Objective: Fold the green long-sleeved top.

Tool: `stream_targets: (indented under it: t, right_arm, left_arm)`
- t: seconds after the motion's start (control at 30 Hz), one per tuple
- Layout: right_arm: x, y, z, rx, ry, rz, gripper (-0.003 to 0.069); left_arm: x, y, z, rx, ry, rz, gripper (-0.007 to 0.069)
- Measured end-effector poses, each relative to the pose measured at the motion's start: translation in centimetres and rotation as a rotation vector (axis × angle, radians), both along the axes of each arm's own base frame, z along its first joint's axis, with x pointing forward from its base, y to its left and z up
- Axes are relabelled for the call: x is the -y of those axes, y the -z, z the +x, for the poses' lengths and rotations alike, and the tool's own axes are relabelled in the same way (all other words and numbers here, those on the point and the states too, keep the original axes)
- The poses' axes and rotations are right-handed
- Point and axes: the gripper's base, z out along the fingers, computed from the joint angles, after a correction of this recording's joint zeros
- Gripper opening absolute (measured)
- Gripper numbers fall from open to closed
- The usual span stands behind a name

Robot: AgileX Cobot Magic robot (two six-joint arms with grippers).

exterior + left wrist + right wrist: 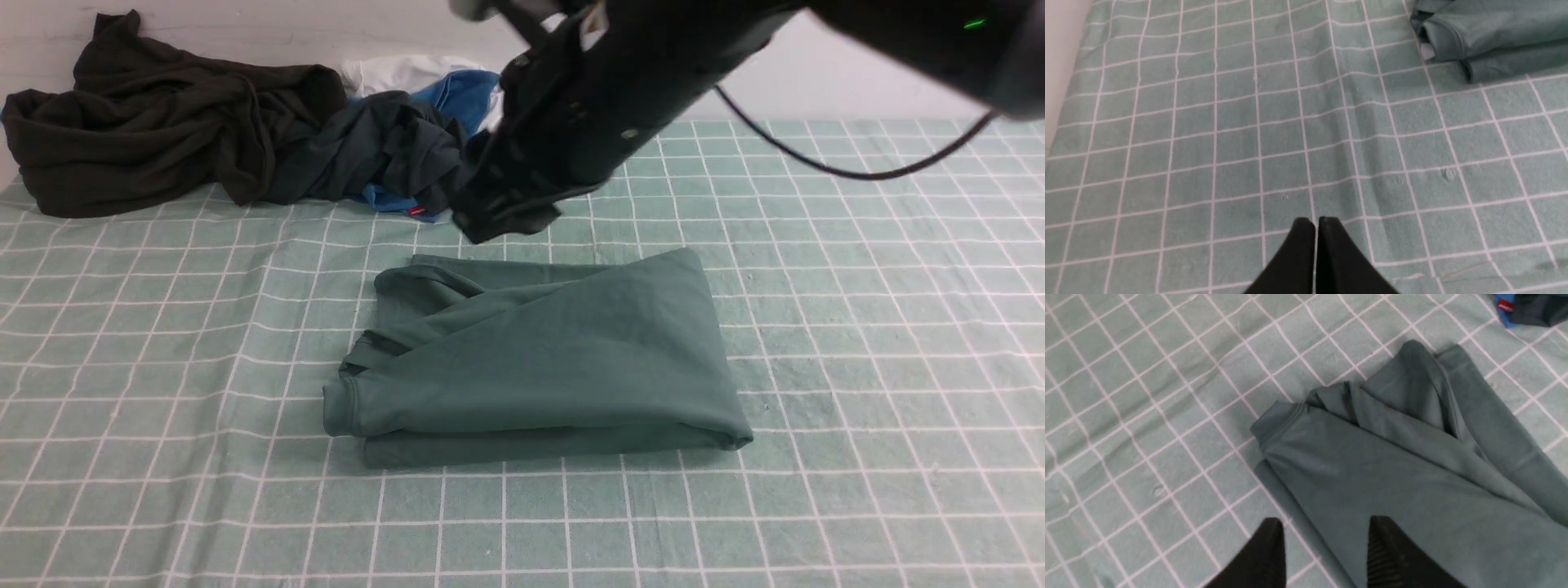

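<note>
The right gripper point(1327, 522) stands open with nothing between its fingers; its arm point(596, 90) reaches in from the upper right of the front view, slanting down to the upper middle, above the cloth; the left gripper point(1316, 222) is closed and empty, its tips together over the checked tablecloth point(1229, 163), apart from the green top point(555, 351); the top lies folded over itself in the middle of the front view, nearer the viewer than the right gripper; its wide end lies right of centre, its narrower, creased end left; dark garments point(188, 122) lie heaped at the upper left, with blue cloth point(465, 98) beside them.
</note>
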Motion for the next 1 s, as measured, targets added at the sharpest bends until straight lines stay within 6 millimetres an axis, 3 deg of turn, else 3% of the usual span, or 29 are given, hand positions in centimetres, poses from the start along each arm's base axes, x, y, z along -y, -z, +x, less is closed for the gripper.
stream_targets:
  t: [0.07, 0.1, 0.13, 0.2, 0.27, 0.43, 0.6, 0.83, 1.0]
  right_arm:
    - [1.5, -0.6, -1.2, 0.004, 0.01, -0.002, 0.0151]
    - [3.0, -0.5, -2.5, 0.002, 0.022, -0.01, 0.0083]
    - [3.4, -0.9, -2.9, 0.014, 0.024, 0.0, 0.0075]
    - [6.0, -1.0, -5.5, 0.054, 0.05, 0.03, 0.0008]
    - [7.1, -0.9, -6.7, 0.083, 0.065, 0.054, -0.0002]
    - [12.3, -2.0, -13.4, 0.257, 0.093, 0.184, -0.0013]
    - [16.7, -1.0, -19.0, 0.396, 0.123, 0.3, -0.0014]
    - [19.5, 1.4, -22.5, 0.474, 0.162, 0.415, -0.0014]
    - [20.4, 3.4, -23.7, 0.475, 0.16, 0.392, -0.0014]
  left_arm:
    - [-0.1, 0.3, -0.3, 0.032, 0.003, -0.008, -0.0003]
    - [-0.1, 0.6, -0.6, 0.054, 0.004, -0.012, -0.0003]
    - [-0.1, 0.6, -0.6, 0.054, 0.004, -0.013, -0.0003]
    - [-0.2, 0.8, -0.9, 0.074, 0.005, -0.018, -0.0003]
    - [-0.2, 0.8, -1.0, 0.076, 0.005, -0.019, -0.0003]
    - [-0.2, 0.9, -1.0, 0.074, 0.005, -0.019, -0.0003]
    - [-0.2, 0.9, -1.0, 0.075, 0.005, -0.019, -0.0003]
    - [-0.2, 0.9, -1.0, 0.075, 0.005, -0.019, -0.0003]
    - [-0.2, 0.9, -1.0, 0.075, 0.005, -0.019, -0.0003]
